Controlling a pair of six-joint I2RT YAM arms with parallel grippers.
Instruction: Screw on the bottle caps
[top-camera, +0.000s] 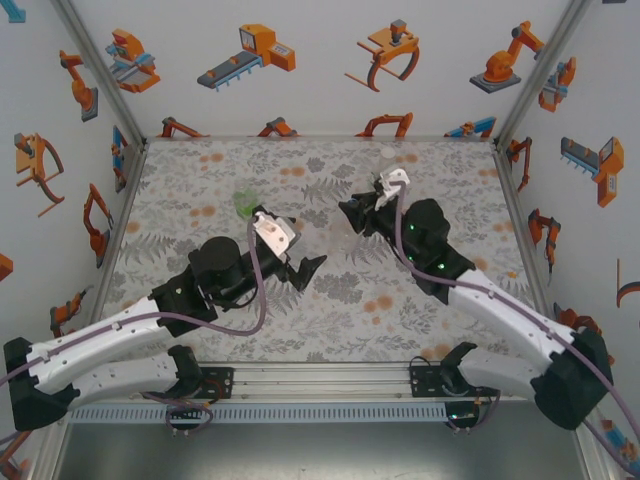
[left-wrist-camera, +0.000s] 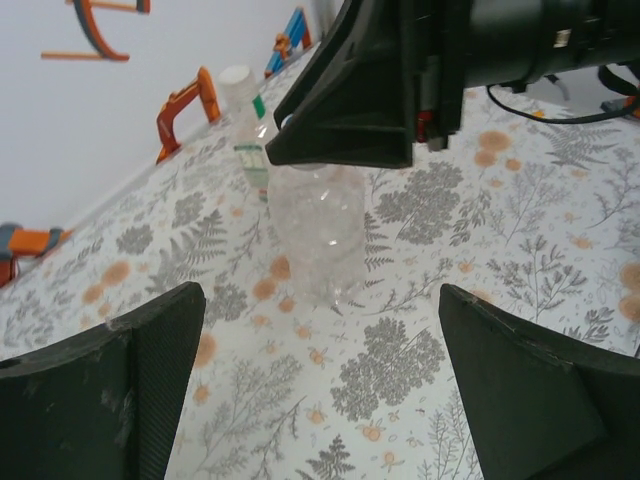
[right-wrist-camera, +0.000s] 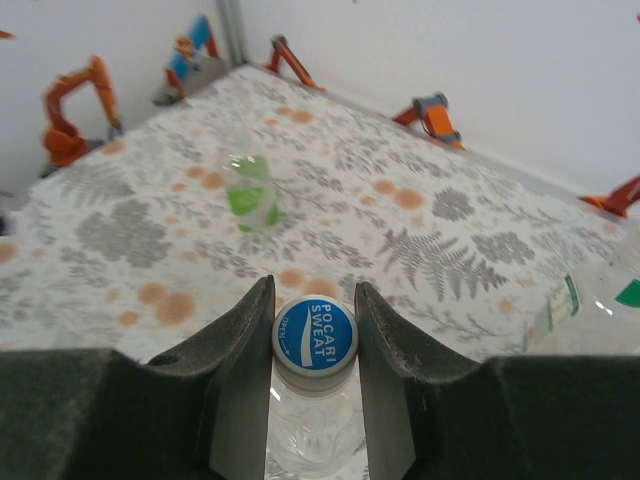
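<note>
- Right wrist view showed the right pincer (right-wrist-camera: 313, 300) clamped narrow on a blue cap (right-wrist-camera: 314, 336) printed "POCARI SWEAT".
- That blue cap sat on the neck of a clear bottle (right-wrist-camera: 312, 425), which hung upright above the floral bench (right-wrist-camera: 450, 240).
- Left wrist view had the left pincer (left-wrist-camera: 320, 310) spread wide and holding nothing, facing the clear bottle but apart from it.
- A green-tinted bottle (right-wrist-camera: 250, 195) stood upright farther out on the bench, well apart from both pincers.
- A labelled bottle (left-wrist-camera: 250, 140) with a white cap (left-wrist-camera: 235, 78) stood near the far wall (left-wrist-camera: 110, 110).
</note>
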